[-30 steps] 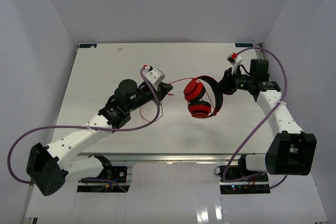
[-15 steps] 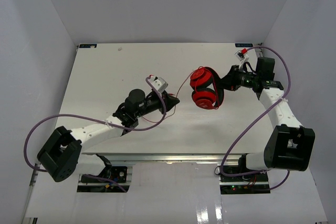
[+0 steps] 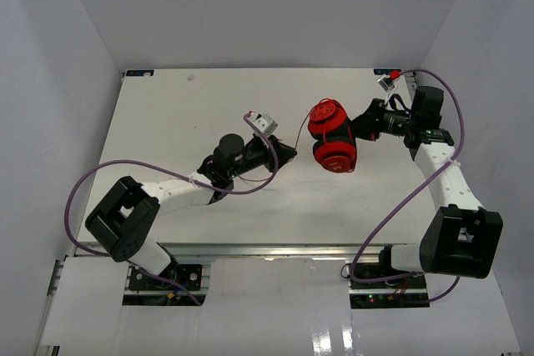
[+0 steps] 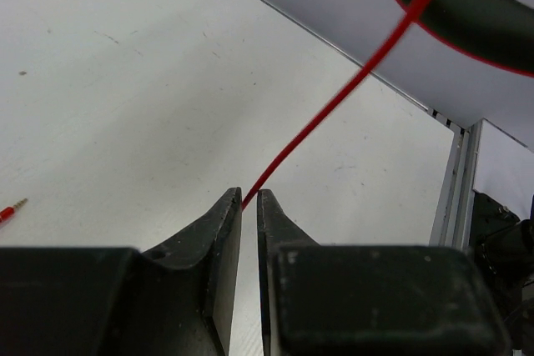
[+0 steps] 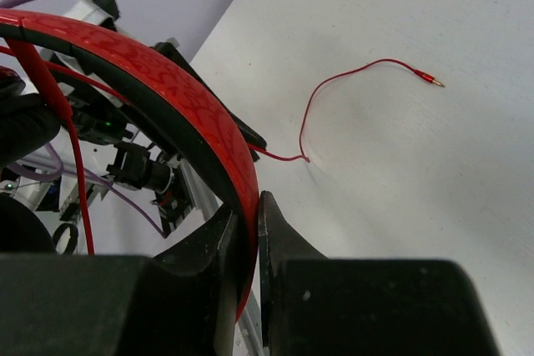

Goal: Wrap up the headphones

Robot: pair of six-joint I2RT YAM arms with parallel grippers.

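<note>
The red headphones (image 3: 332, 135) with a black headband hang in the air right of the table's middle. My right gripper (image 3: 360, 127) is shut on the headband (image 5: 192, 114), which runs between its jaws. My left gripper (image 3: 288, 154) sits left of the headphones and is slightly open around the thin red cord (image 4: 334, 106), which runs taut from its jaws up to the headphones. In the right wrist view the cord's loose end (image 5: 350, 81) lies on the table and ends in a gold plug (image 5: 434, 82). The plug tip also shows in the left wrist view (image 4: 10, 210).
White table (image 3: 167, 122) between white walls. Thick purple robot cables (image 3: 100, 181) loop beside both arms. A metal rail (image 3: 275, 249) runs along the table's near edge.
My left gripper moved right and away from the base with the cord. My right gripper turned and carried the headphones up and back, ear cups now stacked toward the left arm.
</note>
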